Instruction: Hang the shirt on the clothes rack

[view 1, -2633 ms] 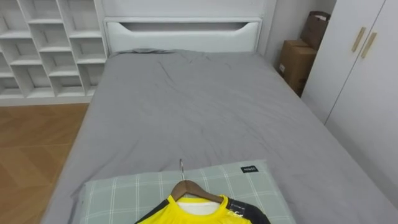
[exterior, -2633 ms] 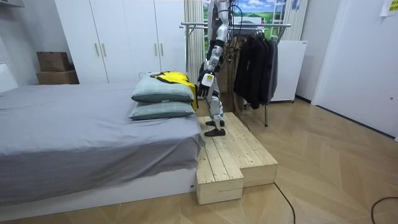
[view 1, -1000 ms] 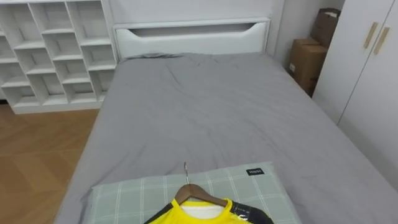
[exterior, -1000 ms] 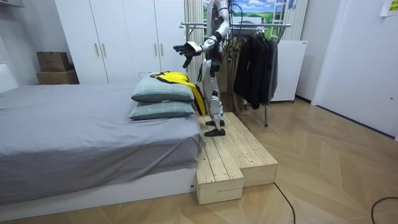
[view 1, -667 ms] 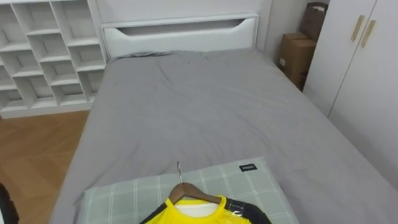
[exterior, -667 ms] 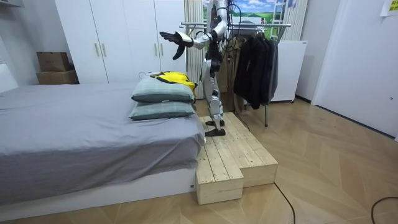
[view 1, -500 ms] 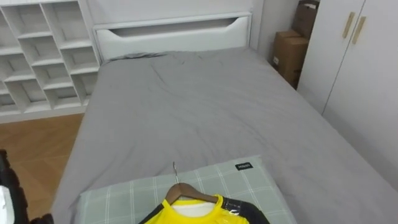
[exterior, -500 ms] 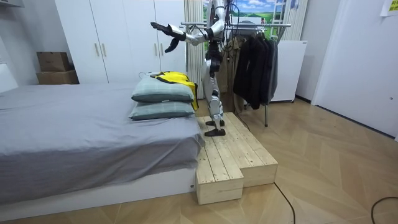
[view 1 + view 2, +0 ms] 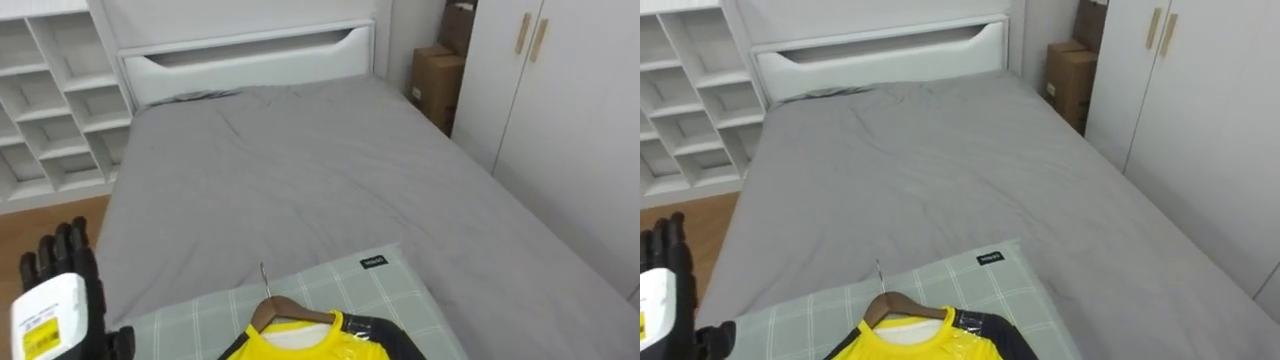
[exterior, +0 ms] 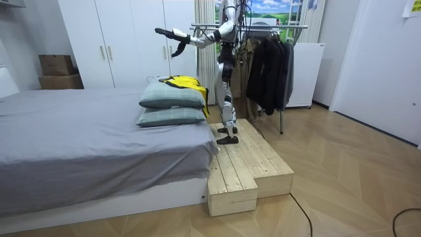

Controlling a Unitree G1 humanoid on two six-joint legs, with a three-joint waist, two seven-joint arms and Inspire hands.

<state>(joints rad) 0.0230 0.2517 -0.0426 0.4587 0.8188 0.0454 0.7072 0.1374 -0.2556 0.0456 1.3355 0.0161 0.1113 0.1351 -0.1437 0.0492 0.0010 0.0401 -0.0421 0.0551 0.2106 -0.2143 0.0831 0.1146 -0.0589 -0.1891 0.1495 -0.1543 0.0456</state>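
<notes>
A yellow shirt (image 9: 290, 342) with dark sleeves lies on a wooden hanger (image 9: 287, 311), whose metal hook points toward the headboard. It rests on a green plaid pillow (image 9: 335, 285) at the near end of the bed. My left hand (image 9: 62, 285) is raised at the lower left, back toward me, fingers straight and apart, well left of the hanger and holding nothing. In the room view I stand on a wooden platform (image 10: 243, 164) beside the bed, left hand (image 10: 168, 33) stretched high above the yellow shirt (image 10: 186, 83) and the pillows (image 10: 172, 99).
A grey bed (image 9: 300, 170) with a white headboard stretches ahead. White cube shelves (image 9: 40, 100) stand at left, a white wardrobe (image 9: 560, 120) and cardboard boxes (image 9: 435, 85) at right. Behind me a clothes rack (image 10: 263, 27) carries dark garments (image 10: 270, 66).
My left arm swung up from my side to stretch out above the pillows, and the hand came into the eye view at lower left. The head camera shifted a little.
</notes>
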